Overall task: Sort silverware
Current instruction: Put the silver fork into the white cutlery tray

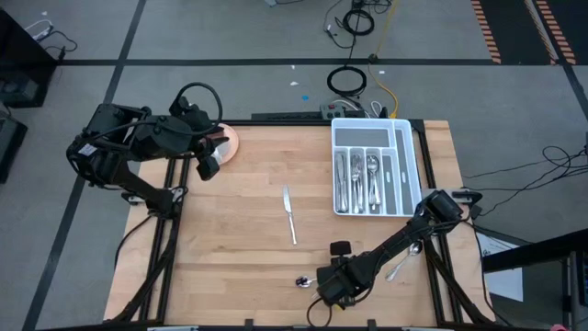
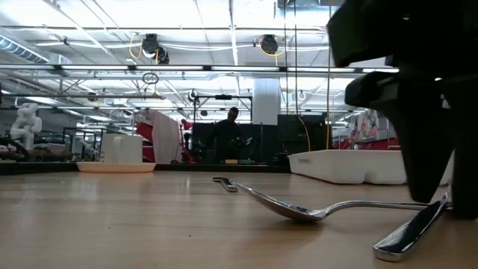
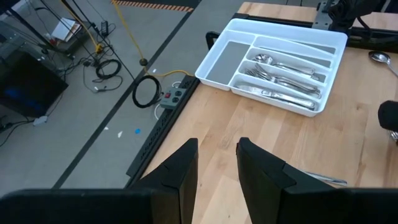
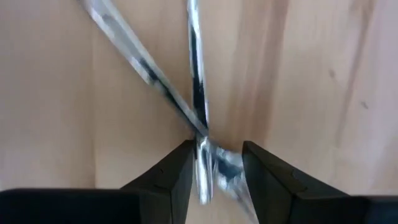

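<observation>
Wood table (image 1: 239, 239); right gripper (image 1: 329, 287) low over spoon (image 2: 299, 209); fingers apart.

Your two arms are matte black, built of boxy links on slim tubular struts. A black cable loops above the left arm (image 1: 147, 138). The right arm (image 1: 395, 244) matches it. Both grippers carry flat, angular black fingers (image 3: 180, 171).

silver spoon (image 2: 299, 209), white tray (image 1: 409, 156), pale wood table (image 1: 239, 230)
</observation>
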Robot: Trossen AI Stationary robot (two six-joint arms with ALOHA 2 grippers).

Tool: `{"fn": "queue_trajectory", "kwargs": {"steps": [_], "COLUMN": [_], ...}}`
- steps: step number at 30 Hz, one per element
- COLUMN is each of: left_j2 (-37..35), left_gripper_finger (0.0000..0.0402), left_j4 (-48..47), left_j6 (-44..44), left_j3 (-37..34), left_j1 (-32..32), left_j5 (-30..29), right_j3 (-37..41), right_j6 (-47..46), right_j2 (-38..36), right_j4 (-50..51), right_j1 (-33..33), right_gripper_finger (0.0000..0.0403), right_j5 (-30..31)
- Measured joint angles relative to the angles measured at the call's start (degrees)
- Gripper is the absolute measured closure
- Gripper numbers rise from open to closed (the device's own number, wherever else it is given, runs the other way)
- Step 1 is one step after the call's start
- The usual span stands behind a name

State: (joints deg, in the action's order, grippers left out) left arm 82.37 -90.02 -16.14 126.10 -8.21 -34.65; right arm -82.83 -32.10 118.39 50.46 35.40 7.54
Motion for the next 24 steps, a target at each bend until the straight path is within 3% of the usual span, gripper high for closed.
{"fn": "queue_trajectory", "kwargs": {"steps": [9,15,19,22,24], "left_j2": [0.0,0.0,0.0,0.0,0.0], "left_gripper_finger": [0.0285,0.0285,0.0285,0.0285,0.0285], "left_j4": [0.0,0.0,0.0,0.0,0.0], "left_j6": [0.1,0.0,0.0,0.0,0.1], "left_j3": [0.0,0.0,0.0,0.0,0.0], "left_j1": [0.0,0.0,0.0,0.0,0.0], "left_j5": [-0.3,-0.3,-0.3,-0.3,-0.3], "right_j3": [0.1,0.2,0.1,0.4,2.2], "right_j6": [2.2,-1.7,-11.9,-25.6,-34.0], "right_j2": [-0.8,-3.0,-7.6,-12.0,-14.9], "right_j4": [0.4,2.6,7.2,13.4,16.1], "right_j1": [2.5,2.9,4.3,5.6,6.0], "right_gripper_finger": [0.0293,0.0308,0.0302,0.0291,0.0282], "right_j5": [1.7,1.6,7.4,14.0,15.0]}}
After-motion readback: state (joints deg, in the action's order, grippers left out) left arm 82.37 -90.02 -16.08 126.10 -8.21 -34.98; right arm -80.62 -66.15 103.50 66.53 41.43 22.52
